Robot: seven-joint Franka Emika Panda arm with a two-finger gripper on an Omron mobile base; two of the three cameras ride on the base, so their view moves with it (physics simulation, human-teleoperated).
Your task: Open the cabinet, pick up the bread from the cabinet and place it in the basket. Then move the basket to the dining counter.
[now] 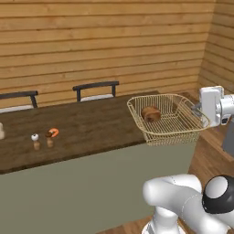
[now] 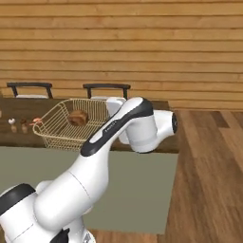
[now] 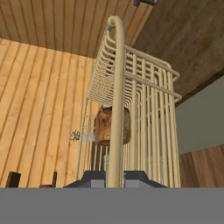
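The basket (image 1: 167,119) is a pale golden wire-mesh tray with rounded, flaring sides and a thicker rim wire running round its top. In the left base view it sits at the right end of the dining counter (image 1: 82,128), its near right corner reaching past the counter's edge; whether its floor rests on the wood or hangs just above it cannot be told. Inside it lies the bread (image 1: 151,114), a small round brown lump, toward the far left part of the mesh floor. In the hand view the bread (image 3: 113,126) shows through the wires as a mottled brown mass, and the basket's rim (image 3: 115,100) runs straight up the middle of the picture.

The gripper (image 3: 114,177) is closed narrowly on that rim wire, a dark finger tip (image 3: 89,178) pressed at each side of it. In the left base view the white hand meets the basket's right side; in the right base view the arm's forearm covers the basket's right edge.

The dining counter is a long dark-brown wooden top over a plain grey-beige front (image 2: 133,190). Toward its left end stand two small shakers (image 1: 42,141) with a small orange thing just beside them. Two dark chairs (image 1: 96,89) stand behind the counter against the plank wall (image 1: 105,41).
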